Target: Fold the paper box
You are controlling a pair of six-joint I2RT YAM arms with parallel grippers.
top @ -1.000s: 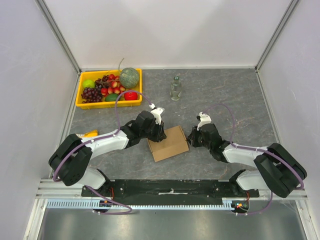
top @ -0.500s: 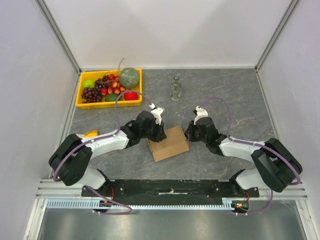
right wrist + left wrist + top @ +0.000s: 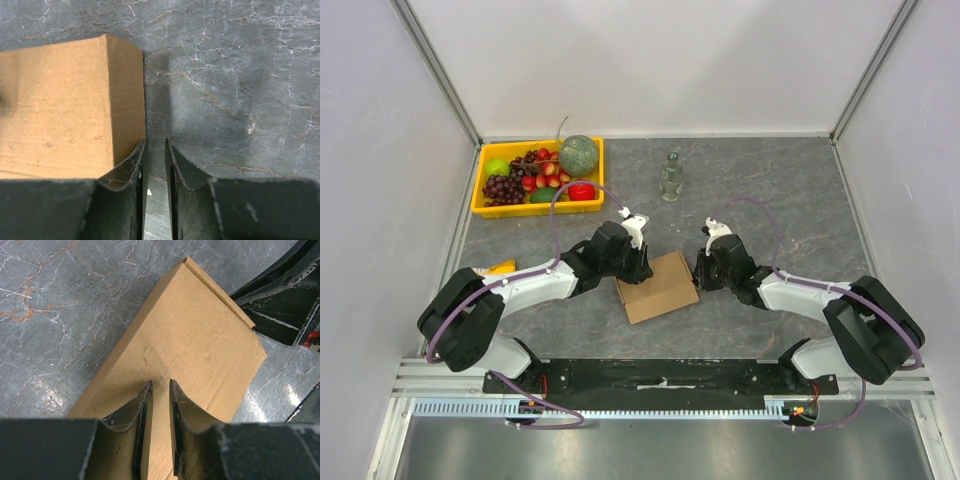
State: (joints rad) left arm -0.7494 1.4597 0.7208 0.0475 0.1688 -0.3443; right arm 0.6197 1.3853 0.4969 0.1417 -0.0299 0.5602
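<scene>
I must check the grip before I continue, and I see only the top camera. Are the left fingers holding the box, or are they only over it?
Observer: In the left wrist view the left gripper is over the top face of the box. Its fingers are a narrow gap apart, with nothing pinched between them.
Operator: And the right one, is it on the box too?
Observer: No. The right gripper is beside the box's side wall. Only the grey table shows between its fingers.
Operator: Is the lid shut?
Observer: In the left wrist view the top lies flat, with no flap standing up.
</scene>
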